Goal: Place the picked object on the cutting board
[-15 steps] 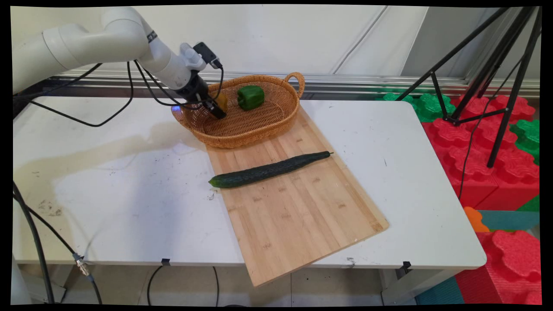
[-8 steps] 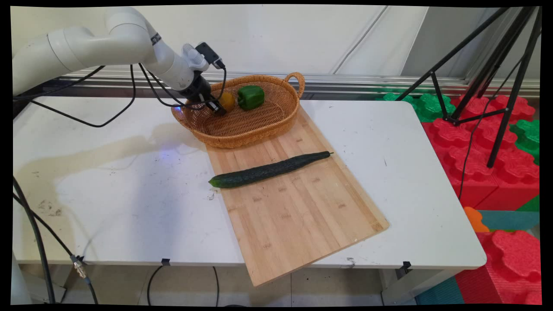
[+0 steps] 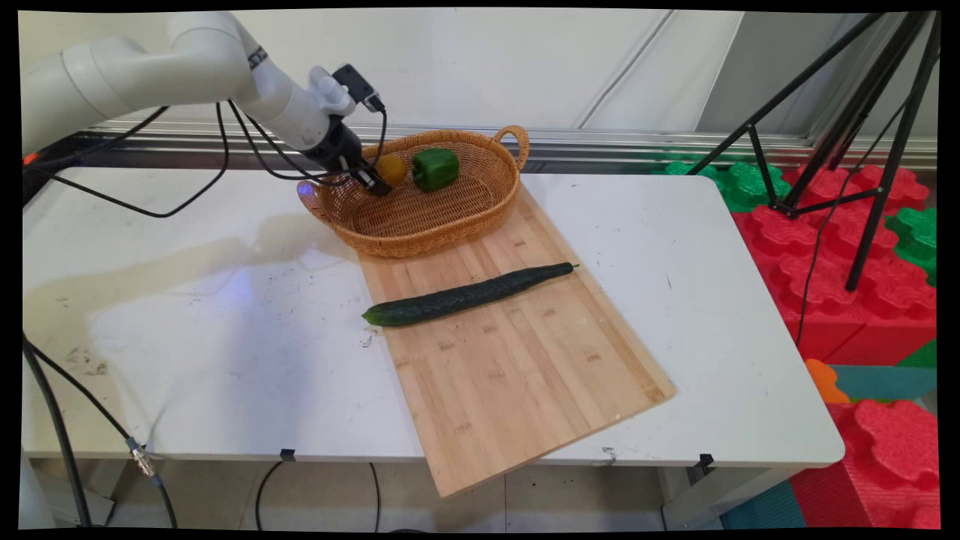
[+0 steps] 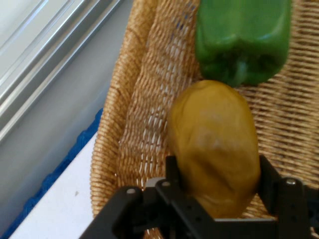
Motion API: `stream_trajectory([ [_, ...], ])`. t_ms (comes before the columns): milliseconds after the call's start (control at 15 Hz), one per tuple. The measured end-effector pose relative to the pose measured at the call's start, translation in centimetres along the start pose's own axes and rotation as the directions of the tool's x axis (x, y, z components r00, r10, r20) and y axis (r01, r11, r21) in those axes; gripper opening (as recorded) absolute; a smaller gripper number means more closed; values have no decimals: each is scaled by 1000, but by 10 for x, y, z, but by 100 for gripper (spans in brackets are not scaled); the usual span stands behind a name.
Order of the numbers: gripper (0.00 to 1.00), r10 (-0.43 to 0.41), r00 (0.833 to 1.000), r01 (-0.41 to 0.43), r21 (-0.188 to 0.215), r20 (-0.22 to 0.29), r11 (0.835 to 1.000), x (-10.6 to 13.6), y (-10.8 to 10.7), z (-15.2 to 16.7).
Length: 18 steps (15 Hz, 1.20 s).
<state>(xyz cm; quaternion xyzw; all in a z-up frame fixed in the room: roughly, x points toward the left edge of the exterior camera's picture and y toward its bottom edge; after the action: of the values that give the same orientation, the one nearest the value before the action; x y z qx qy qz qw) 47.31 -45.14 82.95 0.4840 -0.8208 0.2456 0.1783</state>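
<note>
Wicker basket point(image 3: 450, 217) (green pepper point(image 3: 435, 168) inside) surrounds gripper point(image 3: 373, 182).

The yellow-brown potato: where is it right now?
In the main view the potato sits inside the wicker basket at its far left, beside the green pepper. The hand view shows it between the fingers of the gripper.

Bright, even light fills the main view — the white surface point(image 3: 225, 337) shows a soft, broad shadow of the arm at its left and a pale sheen nearer the camera. Straight lines bow slightly toward the edges. The hand view is softer — perhaps slightly out of focus — with no harsh glare.
</note>
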Motion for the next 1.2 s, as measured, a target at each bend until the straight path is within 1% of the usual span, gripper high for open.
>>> stream_trajectory([
  [333, 0, 40, 999, -41, -32, -25, 999, -1, -3, -27],
  [733, 0, 81, 994, -87, -90, -69, 992, -1, -8, -73],
  [1000, 0, 107, 989, -121, -147, -97, 982, -3, -7, -105],
  [1200, 0, 127, 985, -150, -208, -121, 967, -4, -1, -130],
])
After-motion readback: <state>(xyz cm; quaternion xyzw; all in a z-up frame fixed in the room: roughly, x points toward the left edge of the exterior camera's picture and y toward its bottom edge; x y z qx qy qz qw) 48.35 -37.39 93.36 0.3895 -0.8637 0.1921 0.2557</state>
